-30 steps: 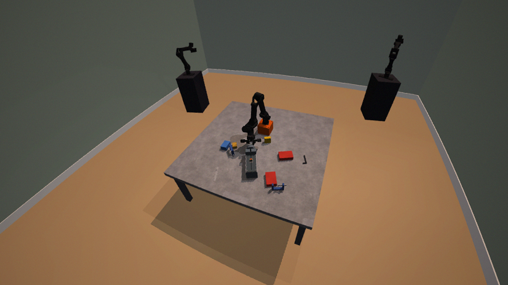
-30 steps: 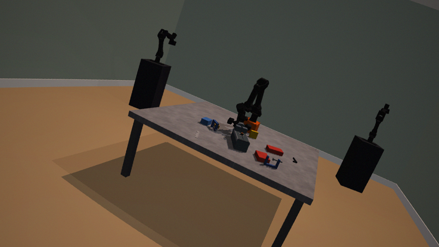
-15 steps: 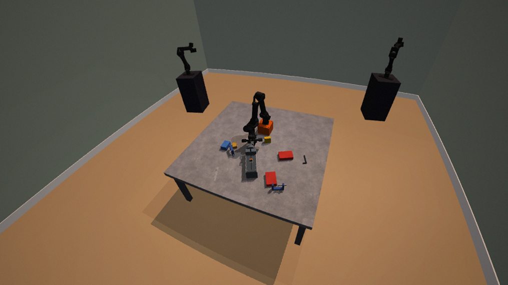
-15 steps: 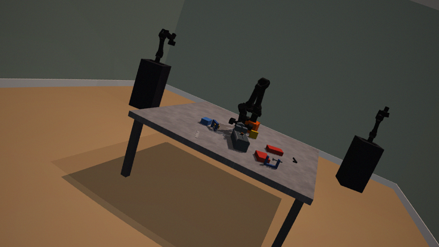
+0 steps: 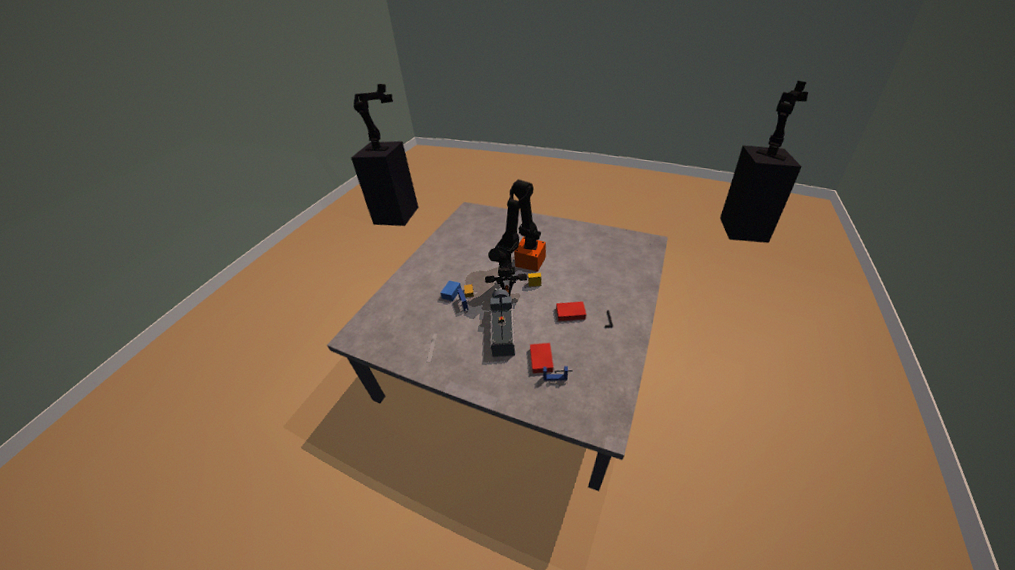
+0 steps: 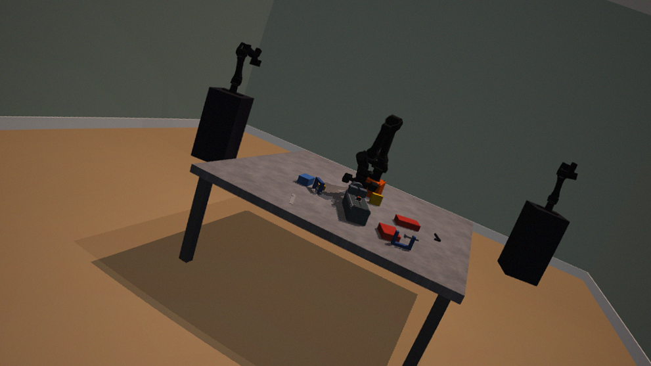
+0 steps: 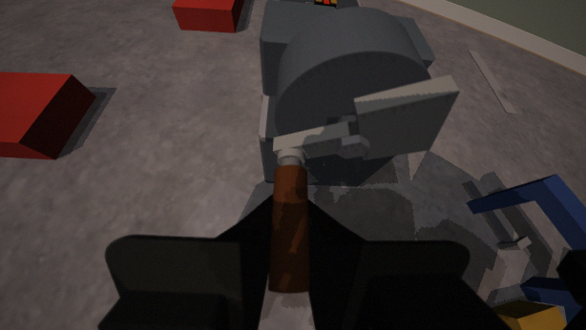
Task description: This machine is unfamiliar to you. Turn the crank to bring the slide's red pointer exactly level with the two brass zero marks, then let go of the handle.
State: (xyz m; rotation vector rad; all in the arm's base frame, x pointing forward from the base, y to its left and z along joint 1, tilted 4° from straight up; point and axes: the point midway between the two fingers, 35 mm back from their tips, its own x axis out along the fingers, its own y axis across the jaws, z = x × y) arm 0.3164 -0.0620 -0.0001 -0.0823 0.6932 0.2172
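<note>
With the claw, clamped on the brown handle. In line with the fingers, handle pointing at the grey machine. Near the middle of the worktop, long from far edge toward near edge in the top view. In the wrist view, off to the right of the handle: the crank's bolt. Probably best to swing around that bolt, not pull straight. Too small to tell if level: the red pointer.
</note>
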